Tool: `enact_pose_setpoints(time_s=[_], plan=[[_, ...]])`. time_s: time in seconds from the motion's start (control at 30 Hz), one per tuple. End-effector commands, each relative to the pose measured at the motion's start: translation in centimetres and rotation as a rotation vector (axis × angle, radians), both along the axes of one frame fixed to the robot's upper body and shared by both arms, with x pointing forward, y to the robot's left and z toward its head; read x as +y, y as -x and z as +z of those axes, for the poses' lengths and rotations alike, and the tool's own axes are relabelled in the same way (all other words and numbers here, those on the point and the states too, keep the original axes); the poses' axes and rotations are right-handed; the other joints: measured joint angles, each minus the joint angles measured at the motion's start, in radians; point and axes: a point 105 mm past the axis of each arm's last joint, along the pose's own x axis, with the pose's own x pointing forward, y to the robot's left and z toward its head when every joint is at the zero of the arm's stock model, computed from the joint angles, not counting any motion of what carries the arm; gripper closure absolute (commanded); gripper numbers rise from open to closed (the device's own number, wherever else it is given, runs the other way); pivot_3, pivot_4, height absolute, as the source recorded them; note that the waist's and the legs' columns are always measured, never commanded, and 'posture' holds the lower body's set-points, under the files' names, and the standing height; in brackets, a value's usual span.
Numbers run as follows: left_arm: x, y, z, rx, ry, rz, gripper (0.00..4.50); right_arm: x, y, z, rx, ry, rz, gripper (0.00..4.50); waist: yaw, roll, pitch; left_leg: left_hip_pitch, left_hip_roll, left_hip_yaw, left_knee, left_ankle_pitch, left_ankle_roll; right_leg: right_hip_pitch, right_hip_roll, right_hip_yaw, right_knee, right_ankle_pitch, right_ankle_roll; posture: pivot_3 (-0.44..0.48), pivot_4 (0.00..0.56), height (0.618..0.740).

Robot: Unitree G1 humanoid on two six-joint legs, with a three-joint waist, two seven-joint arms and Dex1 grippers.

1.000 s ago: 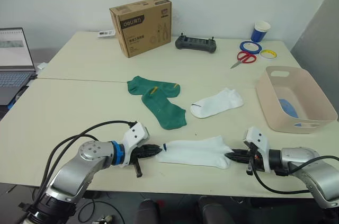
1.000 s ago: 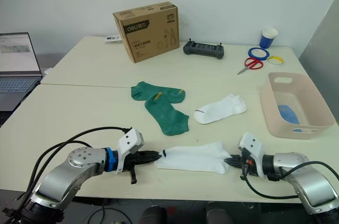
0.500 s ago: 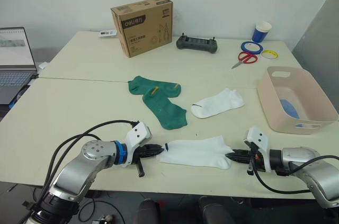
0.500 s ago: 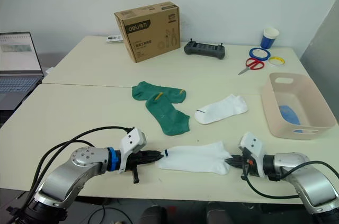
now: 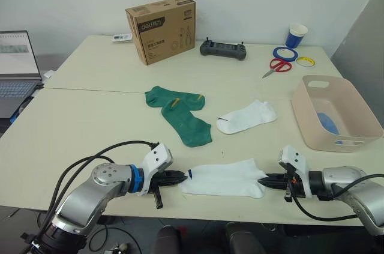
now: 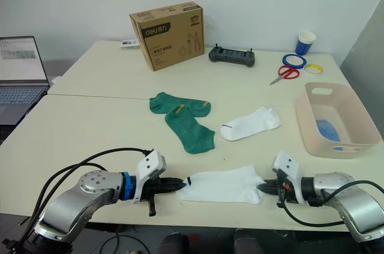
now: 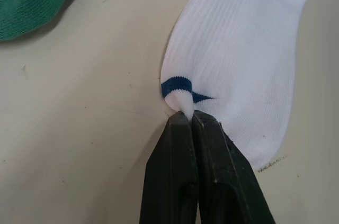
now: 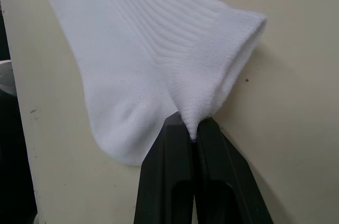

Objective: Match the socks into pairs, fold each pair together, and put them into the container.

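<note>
White sock (image 5: 223,178) lies stretched along the counter's (image 5: 90,122) near edge, left tool (image 7: 186,121) and right tool (image 8: 193,128) each clamped on only a tiny nip of fabric, so either end could slip free.

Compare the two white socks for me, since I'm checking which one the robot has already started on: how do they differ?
The near white sock is pinched at both ends, by the left gripper and right gripper; the far white sock lies untouched. The near one lies stretched along the table's front edge; the far one lies angled at mid-table. Both are white ankle socks.
</note>
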Motion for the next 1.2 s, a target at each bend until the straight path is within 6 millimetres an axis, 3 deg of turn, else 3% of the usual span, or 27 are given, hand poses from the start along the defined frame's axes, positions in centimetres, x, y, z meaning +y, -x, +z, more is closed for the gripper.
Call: enact_pose_setpoints(time_s=[0.03,0.13,0.23,0.27,0.33,0.43,0.53,0.63,0.77,0.83,0.97,1.2], plan=[[-0.2,0.3,0.1,-0.022,-0.005,-0.033,4.50,-0.2,-0.7,0.8,-0.048,-0.002,-0.011,4.01,0.000,0.000,0.000,0.000,0.000,0.000,0.000,0.000,0.000,0.000,0.000,0.000,0.000,0.000,0.000,0.000,0.150,0.740],[0.1,-0.2,0.4,-0.043,-0.005,-0.020,3.82,-0.6,-0.8,0.9,-0.055,0.008,-0.016,3.09,0.000,0.000,0.000,0.000,0.000,0.000,0.000,0.000,0.000,0.000,0.000,0.000,0.000,0.000,0.000,0.000,0.150,0.740],[0.8,-0.7,0.6,-0.067,-0.030,0.005,2.86,-1.0,-0.8,1.2,-0.060,0.002,-0.020,2.01,0.000,0.000,0.000,0.000,0.000,0.000,0.000,0.000,0.000,0.000,0.000,0.000,0.000,0.000,0.000,0.000,0.150,0.740],[1.6,-1.6,1.6,-0.107,-0.015,0.058,2.59,-1.6,-1.2,2.0,-0.090,0.005,-0.038,1.70,0.000,0.000,0.000,0.000,0.000,0.000,0.000,0.000,0.000,0.000,0.000,0.000,0.000,0.000,0.000,0.000,0.150,0.740],[2.8,-1.9,3.7,-0.148,0.020,0.091,2.59,-1.9,-1.2,3.9,-0.148,0.003,-0.017,1.70,-0.001,0.000,0.000,0.000,0.000,0.000,0.000,0.000,0.000,0.000,0.000,0.000,0.000,0.000,0.000,0.000,0.150,0.740],[2.9,-0.6,4.7,-0.158,0.023,0.019,2.59,-0.9,-1.3,5.7,-0.233,-0.001,0.051,1.70,-0.005,0.000,0.000,0.000,0.000,0.000,0.000,0.000,0.000,-0.001,0.000,0.000,0.000,0.000,0.000,0.000,0.150,0.740],[0.8,-0.2,5.2,-0.184,0.096,-0.057,2.59,1.6,-1.5,5.7,-0.328,-0.005,0.156,1.70,-0.007,0.000,0.000,0.000,0.000,0.000,-0.001,0.000,0.000,0.000,0.000,0.000,0.000,0.000,0.000,0.000,0.150,0.740],[-1.6,-0.2,4.7,-0.238,0.121,-0.132,3.18,4.5,-0.8,4.9,-0.344,-0.077,0.258,2.30,-0.003,-0.001,0.000,0.000,0.000,0.000,0.000,0.000,0.000,0.000,0.000,-0.001,0.000,0.000,0.000,0.000,0.150,0.740],[-4.4,0.0,2.8,-0.251,0.109,-0.237,4.47,7.3,-0.1,3.5,-0.325,-0.147,0.339,3.80,0.001,0.000,0.000,-0.001,0.000,0.001,0.000,0.000,0.000,0.000,0.000,0.000,-0.001,0.000,0.001,0.000,0.150,0.740],[-5.0,0.0,1.8,-0.251,0.076,-0.275,4.50,7.9,-0.3,2.9,-0.323,-0.150,0.353,4.44,0.001,0.000,0.000,-0.001,0.000,0.001,0.000,0.000,0.000,0.000,0.000,0.000,0.000,0.001,0.001,0.000,0.150,0.740],[-5.2,-0.1,-0.4,-0.245,0.000,-0.301,4.50,7.9,-0.8,1.9,-0.301,-0.138,0.341,4.48,0.000,0.000,0.000,0.000,0.000,0.001,0.001,0.000,0.000,0.000,0.000,0.000,0.000,0.001,0.001,0.000,0.150,0.740],[-2.1,-0.4,-1.9,-0.214,-0.073,-0.221,4.50,4.5,-1.7,0.0,-0.266,-0.069,0.248,4.48,0.000,0.000,0.000,0.000,0.000,0.000,0.001,0.000,0.000,0.000,0.000,0.000,0.000,0.001,0.001,0.000,0.150,0.740]])
